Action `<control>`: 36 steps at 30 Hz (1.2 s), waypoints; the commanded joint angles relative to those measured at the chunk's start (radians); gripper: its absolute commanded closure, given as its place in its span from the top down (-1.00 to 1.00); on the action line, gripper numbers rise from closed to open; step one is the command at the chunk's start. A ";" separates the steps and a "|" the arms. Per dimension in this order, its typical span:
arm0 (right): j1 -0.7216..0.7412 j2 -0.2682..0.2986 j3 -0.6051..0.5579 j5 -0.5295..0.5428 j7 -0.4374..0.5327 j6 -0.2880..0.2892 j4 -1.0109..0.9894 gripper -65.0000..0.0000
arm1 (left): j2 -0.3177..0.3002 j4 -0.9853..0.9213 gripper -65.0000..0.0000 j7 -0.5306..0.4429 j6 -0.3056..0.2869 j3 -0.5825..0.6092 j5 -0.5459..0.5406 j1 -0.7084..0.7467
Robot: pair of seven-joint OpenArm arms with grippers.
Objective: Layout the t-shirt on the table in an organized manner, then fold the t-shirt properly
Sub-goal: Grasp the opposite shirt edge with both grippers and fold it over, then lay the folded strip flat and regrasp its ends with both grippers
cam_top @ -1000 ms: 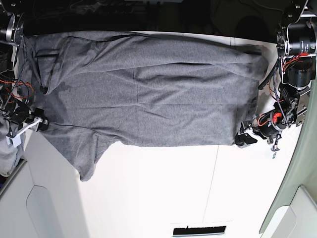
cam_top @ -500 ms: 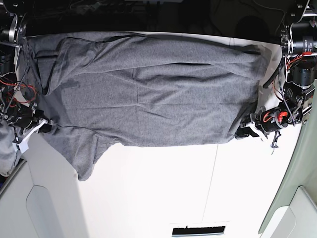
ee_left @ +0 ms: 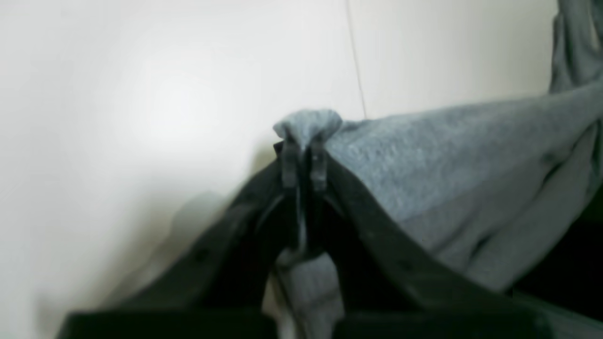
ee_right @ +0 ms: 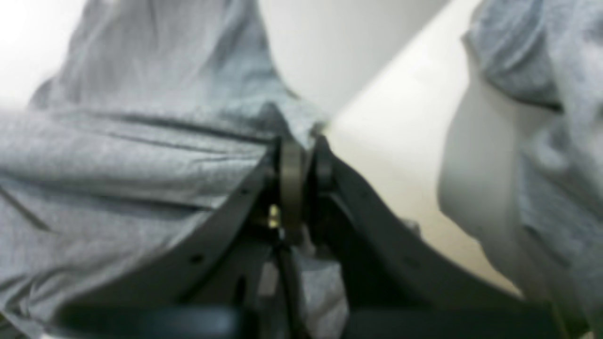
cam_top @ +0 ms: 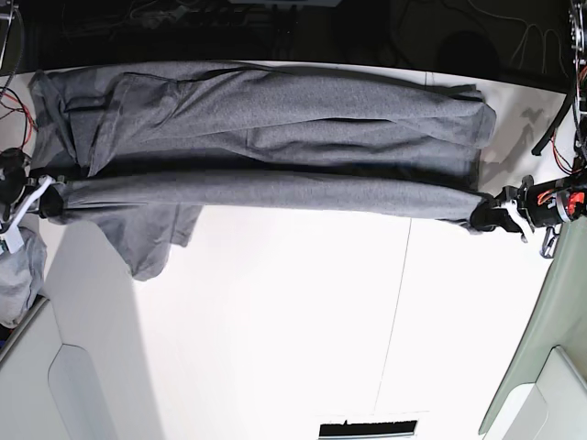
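Shirt lying across the far side of the table, near edge lifted into a taut band. Left claw pinching one corner, right claw pinching the other, apparently by the sleeve. Lighter cloth pile sitting beside the right claw.

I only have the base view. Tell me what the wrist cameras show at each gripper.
Observer: The left gripper is shut on a small bunched tuft of the t-shirt, which pokes out past its tips.
Operator: Now the other one.
Observer: The right gripper is shut on a fold of shirt edge too.
Operator: Report anything beside it.
Observer: A lighter cloth pile hangs close on that camera's right, apart from the tips.
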 commanded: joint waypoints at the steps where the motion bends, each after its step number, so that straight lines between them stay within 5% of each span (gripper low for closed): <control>1: -0.006 0.031 0.035 0.006 0.018 -0.002 0.023 -1.00 | -0.032 0.046 -1.00 0.000 -0.009 -0.008 -0.026 0.009; 8: -0.115 0.023 0.083 0.030 0.019 -0.002 0.029 -0.99 | -0.035 0.182 -1.00 0.004 -0.009 -0.008 -0.036 0.140; 11: -0.130 0.021 0.084 0.071 0.019 -0.003 0.029 -0.12 | -0.031 0.182 -1.00 0.004 -0.009 -0.008 -0.036 0.147; 13: -0.127 0.023 0.088 0.082 0.035 -0.004 0.031 0.10 | -0.027 0.182 -1.00 0.004 -0.009 -0.008 -0.035 0.147; 21: -0.020 -0.017 0.169 0.149 0.079 -0.013 0.061 0.10 | -0.017 0.182 -1.00 0.004 -0.009 -0.008 -0.004 0.151; 31: 0.200 -0.113 -0.005 -0.115 0.191 -0.089 -0.213 0.10 | -0.002 0.182 -1.00 0.004 -0.009 -0.008 0.003 0.164; 36: 0.272 -0.119 -0.061 -0.093 0.205 -0.029 -0.387 0.10 | 0.003 0.182 -1.00 0.004 -0.009 -0.008 0.014 0.179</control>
